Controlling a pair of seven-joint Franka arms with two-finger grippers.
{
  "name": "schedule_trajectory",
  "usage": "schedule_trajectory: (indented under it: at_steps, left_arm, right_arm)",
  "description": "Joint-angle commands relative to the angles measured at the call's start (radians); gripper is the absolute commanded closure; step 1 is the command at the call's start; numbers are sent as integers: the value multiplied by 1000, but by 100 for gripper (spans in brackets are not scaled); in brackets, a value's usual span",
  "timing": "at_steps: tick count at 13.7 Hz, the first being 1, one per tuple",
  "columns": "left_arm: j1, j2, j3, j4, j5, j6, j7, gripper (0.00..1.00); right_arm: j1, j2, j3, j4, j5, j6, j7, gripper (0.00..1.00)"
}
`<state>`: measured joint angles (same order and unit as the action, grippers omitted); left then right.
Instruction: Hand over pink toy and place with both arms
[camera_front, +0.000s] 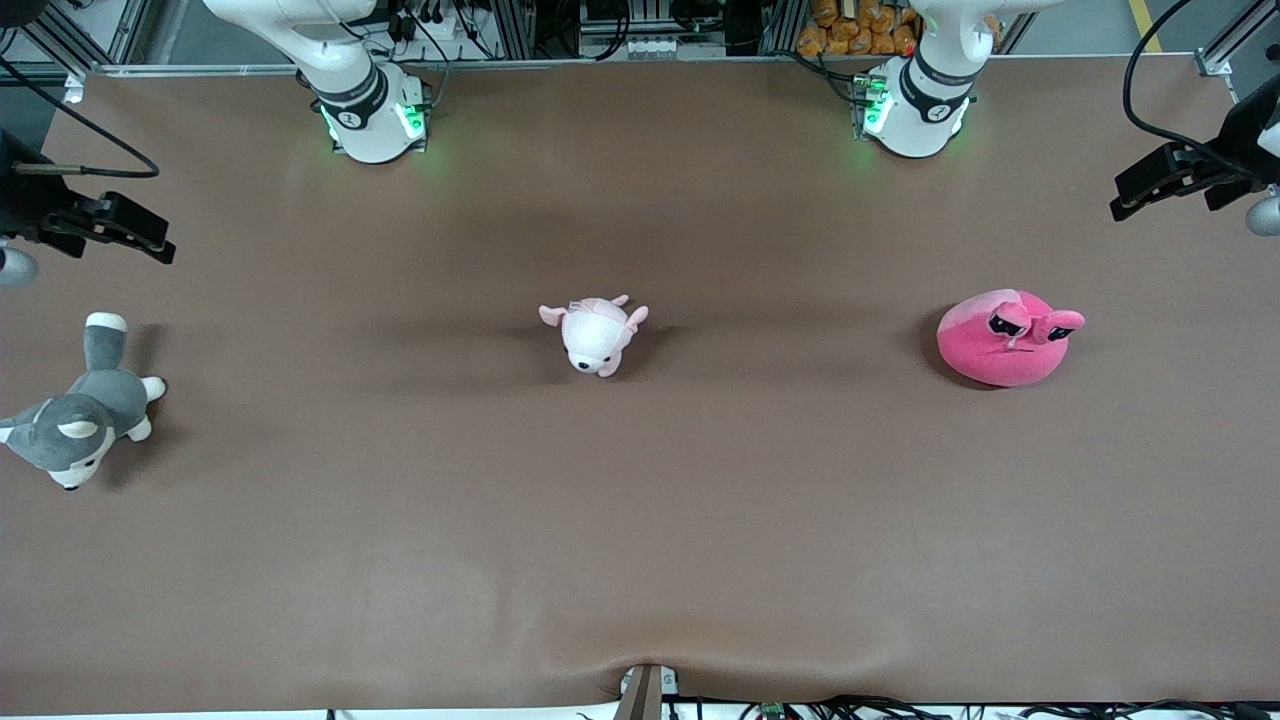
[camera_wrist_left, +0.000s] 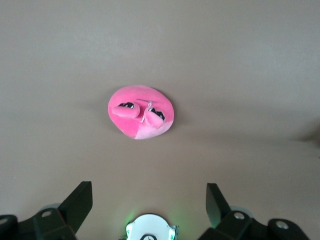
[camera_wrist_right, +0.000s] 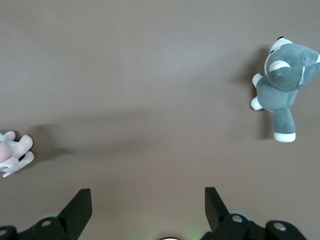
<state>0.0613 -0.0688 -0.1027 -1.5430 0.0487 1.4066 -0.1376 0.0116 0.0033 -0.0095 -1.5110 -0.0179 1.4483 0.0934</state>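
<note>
- Bench (camera_front: 640, 520): brown surface spanning the whole front view, carrying three plush toys well apart from one another.
- Left arm (camera_front: 925, 90): white, base at about 1 o'clock of the bench as the front view shows it. It waits, raised at its own end of the bench.
- Right arm (camera_front: 350, 90): white, base at about 11 o'clock in the same view. It too waits, raised at its own end.
- Pink toy (camera_front: 1005, 338): hot-pink round plush, two black eyes on stalks, paler pink patch on one side. It rests on the bench at roughly 3 o'clock from the bench centre, toward the left arm's end. Nothing touches it. In the left wrist view it lies on bare bench at 12 o'clock from the fingers (camera_wrist_left: 80, 202).
- Dog (camera_front: 85, 410): grey-and-white plush, lying at about 9 o'clock from the bench centre, at the right arm's end.
- Pale plush (camera_front: 595, 335): small pink-and-white animal, at mid bench, between the dog and the pink toy.
- Left gripper (camera_wrist_left: 149, 205): black, jaws spread wide, holding nothing, up in the air over the left arm's end of the bench.
- Right gripper (camera_wrist_right: 148, 205): black, jaws spread wide, holding nothing, up in the air over the right arm's end, with the dog in its wrist view.
</note>
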Motion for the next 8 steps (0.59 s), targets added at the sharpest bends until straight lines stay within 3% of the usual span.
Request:
schedule_trajectory:
  at_steps: [1,3,8]
  left_arm:
    - [12,3,-5,27,3,-31,18,0]
    - [14,12,-5,49,3,-31,15,0]
    - [11,32,-5,61,10,-31,4,0]
  right_arm:
    - [-60,6,5,17,40,-3,5,0]
    - [-106,7,6,17,85,-2,2,0]
    - [-99,9,8,15,91,4,2,0]
